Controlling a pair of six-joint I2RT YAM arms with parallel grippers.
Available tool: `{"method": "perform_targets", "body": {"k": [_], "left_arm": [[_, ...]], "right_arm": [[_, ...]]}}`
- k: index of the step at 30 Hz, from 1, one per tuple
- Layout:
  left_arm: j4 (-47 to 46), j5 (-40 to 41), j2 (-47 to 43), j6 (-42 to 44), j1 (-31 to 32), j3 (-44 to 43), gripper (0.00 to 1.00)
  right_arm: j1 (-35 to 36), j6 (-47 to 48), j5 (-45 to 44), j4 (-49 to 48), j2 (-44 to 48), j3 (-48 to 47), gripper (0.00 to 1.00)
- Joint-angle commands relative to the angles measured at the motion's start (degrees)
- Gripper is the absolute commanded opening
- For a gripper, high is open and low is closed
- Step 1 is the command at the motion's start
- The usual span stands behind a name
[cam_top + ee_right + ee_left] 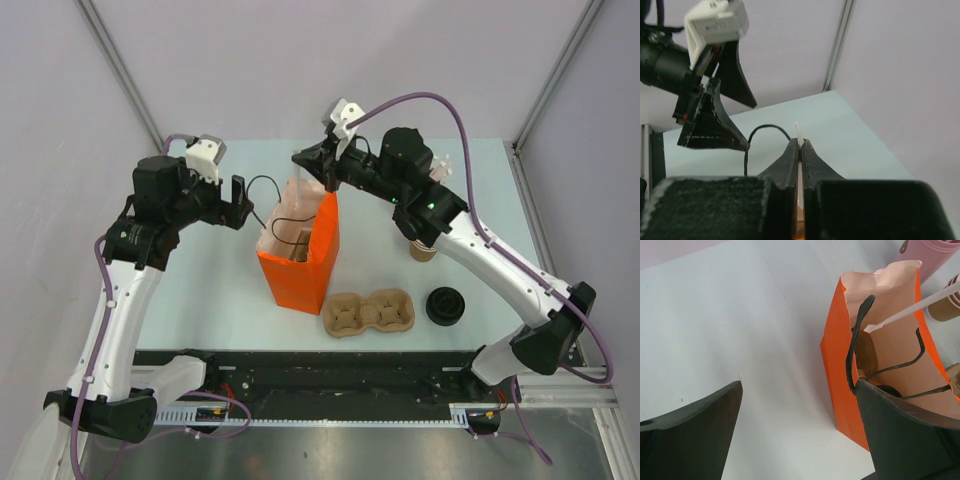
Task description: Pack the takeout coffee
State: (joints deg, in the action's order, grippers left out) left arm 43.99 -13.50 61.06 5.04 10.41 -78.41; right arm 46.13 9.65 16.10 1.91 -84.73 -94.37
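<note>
An orange paper bag [300, 270] stands open mid-table. Inside it I see brown shapes [867, 351] and a dark round top [886, 389]; I cannot tell whether this is the takeout coffee. My right gripper [305, 160] hovers over the bag's far rim, shut on a white paper-wrapped straw [910, 310] whose end points into the bag mouth; the straw tip pokes out past the fingertips in the right wrist view [799, 131]. My left gripper [243, 203] is open and empty at the bag's left side, one finger [905, 435] by the black cord handle [856, 352].
A moulded pulp cup carrier [368, 312] lies in front of the bag. A loose black lid [446, 305] lies to its right. A stack of lidless brown cups [422, 248] stands under my right arm. A pink straw holder [935, 252] stands behind the bag.
</note>
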Motion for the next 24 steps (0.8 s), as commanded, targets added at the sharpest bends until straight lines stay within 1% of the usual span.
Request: {"method": "perform_targets", "body": {"k": [1, 3, 7, 8, 9, 10, 11, 12, 13, 14, 15, 16, 22, 24], "left_arm": [[-1.6, -0.9, -1.4, 2.5, -0.5, 0.4, 1.0], [-1.6, -1.0, -1.5, 2.4, -0.5, 0.3, 1.0], [-1.5, -1.1, -1.3, 2.4, -0.6, 0.3, 1.0], [-1.6, -1.0, -1.4, 2.6, -0.5, 0.2, 1.0], [-1.5, -1.0, -1.3, 2.6, -0.6, 0.3, 1.0], [-1.5, -1.0, -1.4, 2.6, -0.5, 0.3, 1.0], [-1.5, -1.0, -1.6, 2.6, -0.6, 0.3, 1.0], [-1.4, -1.1, -1.5, 2.7, -0.6, 0.3, 1.0], [-1.5, -0.9, -1.5, 2.7, -0.6, 0.4, 1.0], [-1.5, -1.0, -1.6, 2.7, -0.6, 0.4, 1.0], [-1.5, -1.0, -1.6, 2.7, -0.7, 0.4, 1.0], [-1.5, -1.0, -1.6, 2.6, -0.7, 0.3, 1.0], [-1.4, -1.9, -1.9, 2.8, -0.8, -1.0, 1.0], [-1.2, -2.5, -2.0, 3.3, -0.7, -1.4, 1.0]], "right_arm": [[-1.5, -3.4, 2.6, -4.5, -0.9, 3.0, 0.0], [-2.5, -5.2, 4.0, -5.5, -1.7, 5.0, 0.0], [-4.1, -6.6, 6.2, -3.8, -4.1, 4.9, 0.0], [-4.6, -6.7, 6.5, -2.7, -4.6, 4.7, 0.08], [-4.6, -6.7, 6.3, -2.3, -5.4, 4.5, 0.18], [-4.8, -6.9, 6.4, -2.3, -5.6, 3.6, 0.4], [-5.3, -7.2, 6.1, 1.0, -5.9, 2.9, 0.5], [-5.7, -7.6, 4.8, 1.8, -5.9, 2.4, 0.59], [-6.0, -8.1, 4.5, 2.0, -5.3, 2.0, 0.82], [-6.4, -8.9, 4.1, 1.5, -4.7, 2.0, 0.92], [-7.0, -9.2, 3.3, 1.2, -4.1, 2.2, 0.97], [-7.3, -9.3, 3.1, 0.9, -2.8, 2.2, 1.0], [-9.7, -7.6, -1.1, 3.4, 1.9, 1.7, 1.0], [-11.4, -7.6, -2.8, 6.7, 4.2, 1.6, 1.0]]}}
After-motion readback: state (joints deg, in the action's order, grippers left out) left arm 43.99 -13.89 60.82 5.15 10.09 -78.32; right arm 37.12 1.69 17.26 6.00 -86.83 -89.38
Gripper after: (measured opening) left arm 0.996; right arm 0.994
